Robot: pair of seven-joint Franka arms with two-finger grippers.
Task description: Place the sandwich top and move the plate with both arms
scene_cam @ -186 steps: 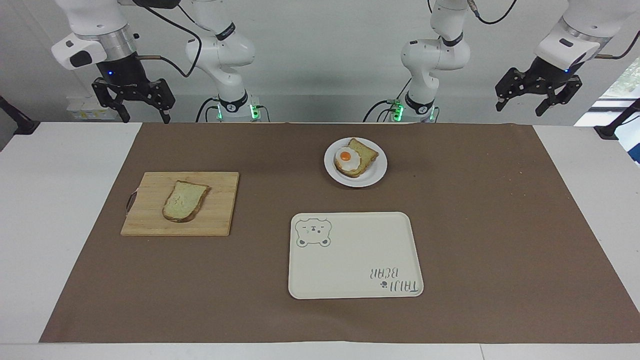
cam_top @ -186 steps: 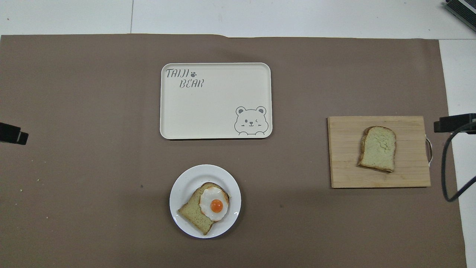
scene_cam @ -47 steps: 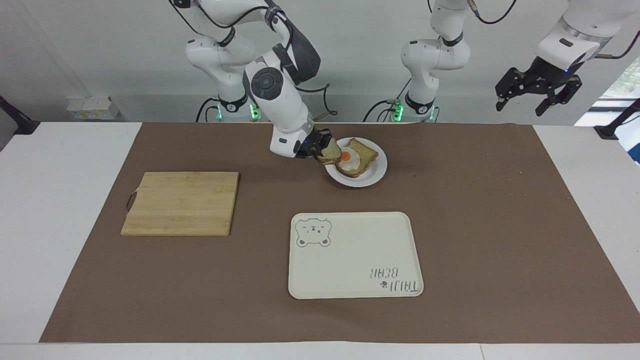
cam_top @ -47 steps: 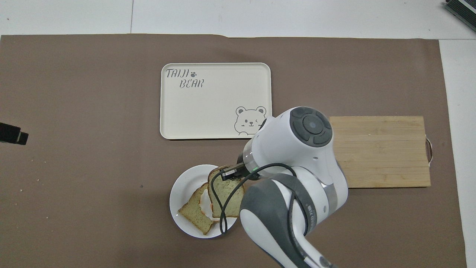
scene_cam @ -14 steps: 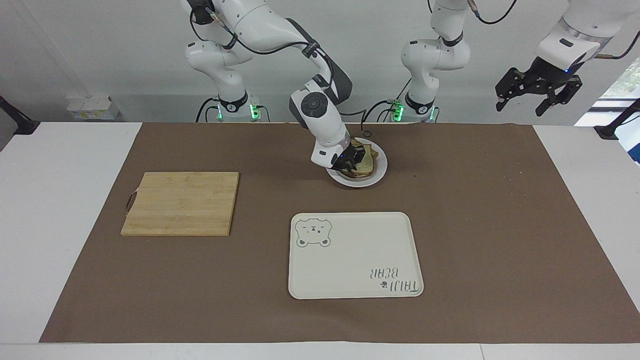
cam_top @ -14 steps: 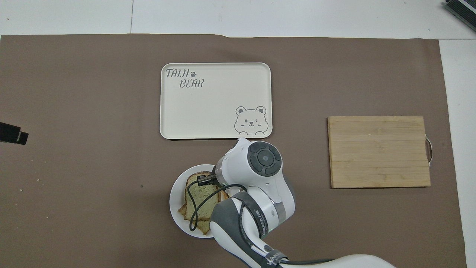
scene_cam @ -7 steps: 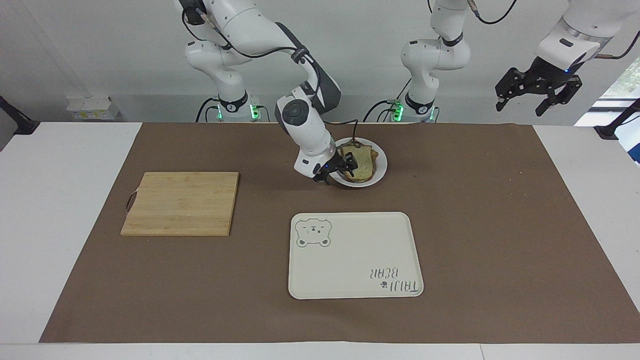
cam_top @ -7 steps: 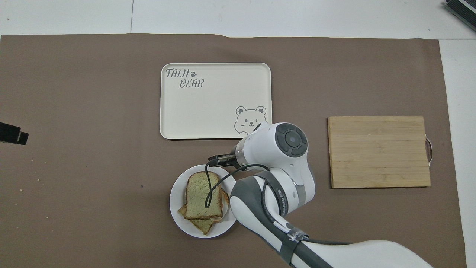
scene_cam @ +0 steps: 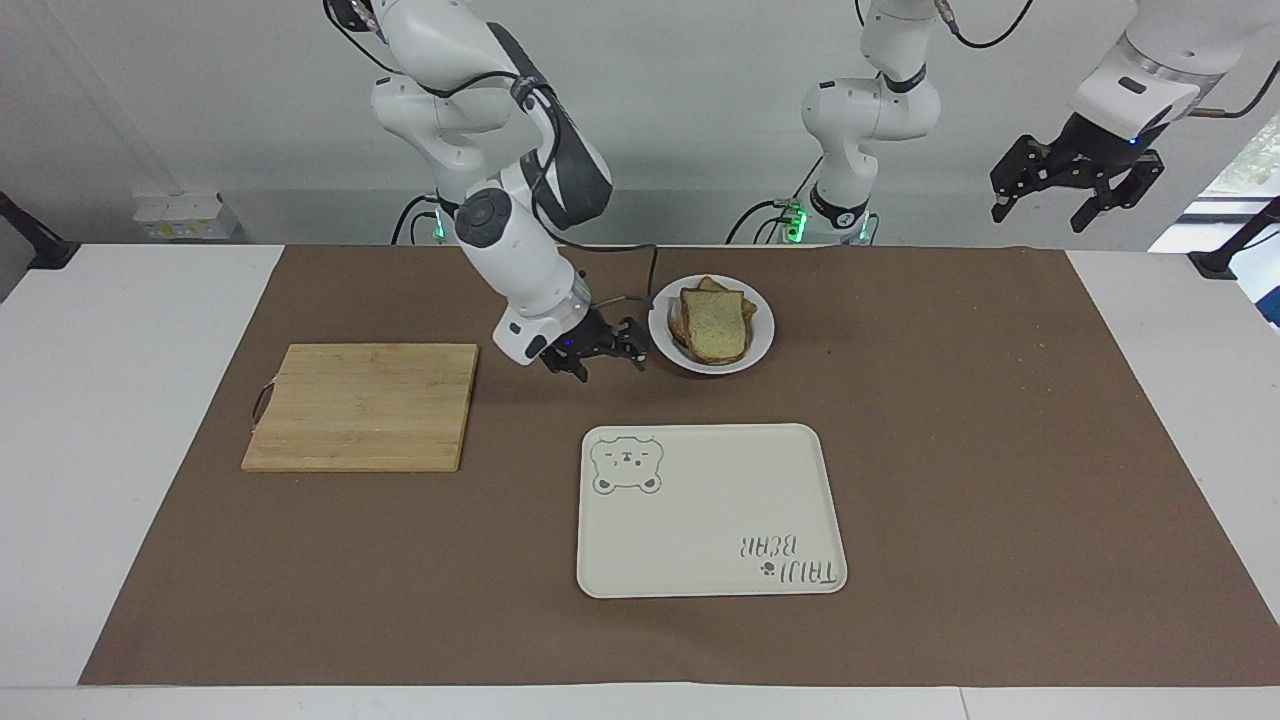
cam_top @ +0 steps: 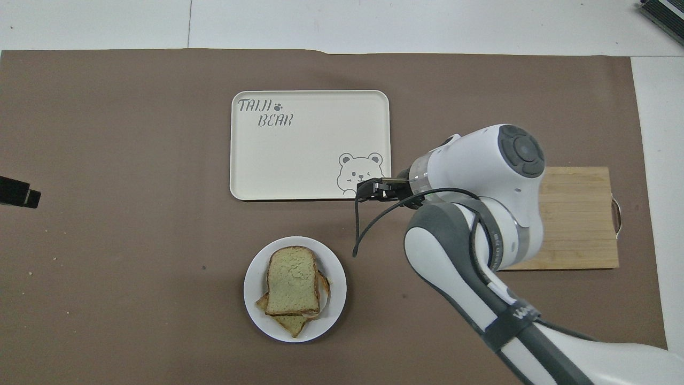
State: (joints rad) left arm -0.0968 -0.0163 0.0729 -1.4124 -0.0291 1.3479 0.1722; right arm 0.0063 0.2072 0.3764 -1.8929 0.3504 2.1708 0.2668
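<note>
Beside right gripper [scene_cam: 600, 357], spread and empty: sandwich top [scene_cam: 716, 325] placed on plate [scene_cam: 757, 346]; next, both arms grasp plate rim; left gripper [scene_cam: 1077, 195] spread, waiting

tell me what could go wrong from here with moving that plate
1. The sandwich top lies skewed on the slice under it, whose corner pokes out toward the plate rim, so a tilt or jolt could slide the stack apart.
2. The right gripper hangs open just beside the plate; a careless sweep could knock it.
3. The left gripper waits high past the table's end, so an uneven two-arm lift may tip the plate short of the bear tray.
</note>
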